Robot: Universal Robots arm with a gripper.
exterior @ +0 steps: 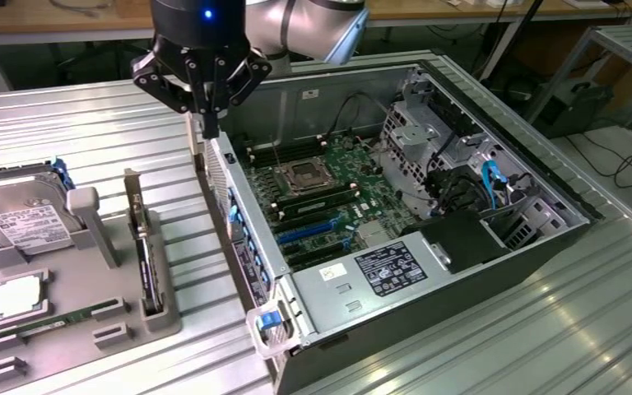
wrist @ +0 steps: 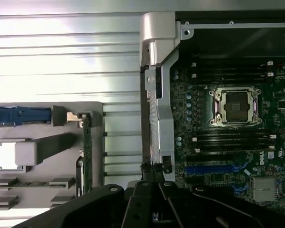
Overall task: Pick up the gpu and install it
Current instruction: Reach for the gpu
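Gpu [exterior: 142, 247] upright in gray holder [exterior: 118, 288] at the exterior view's left, apart from empty gripper [exterior: 208, 123], pinched together, above computer case [exterior: 294, 99] edge.

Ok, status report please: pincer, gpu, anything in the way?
Pincer above rear wall of open black computer case. Dark flat gpu card with silver bracket upright in grey holder, untouched. Wall close under pincer.

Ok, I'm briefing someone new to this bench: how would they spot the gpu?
On the exterior view's left, beside the open computer case, sits a grey holder. The gpu stands on edge in its slot nearest the case. Unlike the flat hard drive and green memory stick, it is a thin dark card with a silver bracket.
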